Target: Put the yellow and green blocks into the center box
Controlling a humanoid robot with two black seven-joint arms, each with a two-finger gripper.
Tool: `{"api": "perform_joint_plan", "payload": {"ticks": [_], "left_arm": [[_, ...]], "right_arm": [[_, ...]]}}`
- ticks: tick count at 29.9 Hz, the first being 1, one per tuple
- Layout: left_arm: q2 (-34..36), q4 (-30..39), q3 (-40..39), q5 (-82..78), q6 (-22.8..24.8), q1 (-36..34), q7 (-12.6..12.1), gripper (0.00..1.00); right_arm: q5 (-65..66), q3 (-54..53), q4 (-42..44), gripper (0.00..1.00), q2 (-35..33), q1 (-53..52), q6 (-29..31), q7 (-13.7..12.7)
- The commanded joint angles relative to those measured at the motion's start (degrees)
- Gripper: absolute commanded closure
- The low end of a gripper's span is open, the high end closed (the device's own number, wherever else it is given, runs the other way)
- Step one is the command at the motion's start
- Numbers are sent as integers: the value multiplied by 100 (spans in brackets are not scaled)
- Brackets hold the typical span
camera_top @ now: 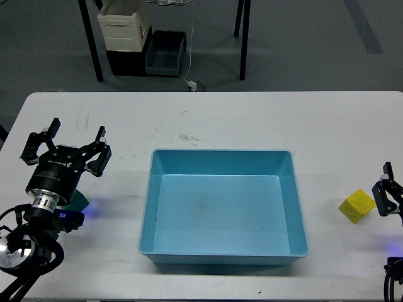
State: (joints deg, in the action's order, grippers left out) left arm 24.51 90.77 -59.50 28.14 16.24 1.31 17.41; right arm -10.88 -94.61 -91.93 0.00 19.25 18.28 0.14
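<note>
The light blue center box (146,207) sits in the middle of the white table with nothing in it. At the left, my left gripper (66,148) is open, its fingers spread wide above the table. A dark green block (80,200) peeks out beside the left wrist and is mostly hidden by it. The yellow block (357,205) lies on the table right of the box. My right gripper (389,195) shows only partly at the right edge, just right of the yellow block, and I cannot tell whether its fingers are open or shut.
The white table (220,116) spans the view. Beyond its far edge, on the floor, stand a cream-white crate (124,25), a small dark bin (166,53) and black legs (91,44).
</note>
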Motion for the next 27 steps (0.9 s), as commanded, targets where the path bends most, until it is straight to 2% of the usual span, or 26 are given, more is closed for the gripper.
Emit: {"api": "perform_joint_plan", "payload": {"ticks": [1,8,12,18,21,24,26,27], "left_arm": [[10,-51,8,-11,-15,0,-1,0],[19,-95,17,-2,11,0,-10,0],[19,-103,9,-2,11,0,-1,0],[10,-130,0,-11,2,-8,-1,0],[19,-200,9,-11,2,-8,-1,0],[10,-235,0,-11,2,-8,-1,0],[10,-235,0,-11,2,-8,-1,0],[10,-235,0,-11,2,-8,-1,0]], "right_arm": [[24,-49,17,0,0,0,9,3],[366,-462,306,0,-79,-166,9,73],[1656,-585,666,0,-789,-720,9,188],[3300,-603,905,0,-1950,-1598,-219,188],[4826,-533,913,0,-2416,-2178,-553,188],[6549,-463,905,0,-2864,-2486,-458,205],[7605,-130,887,0,-3268,-2618,-335,336],[8036,150,878,0,-3522,-2706,-256,485]]}}
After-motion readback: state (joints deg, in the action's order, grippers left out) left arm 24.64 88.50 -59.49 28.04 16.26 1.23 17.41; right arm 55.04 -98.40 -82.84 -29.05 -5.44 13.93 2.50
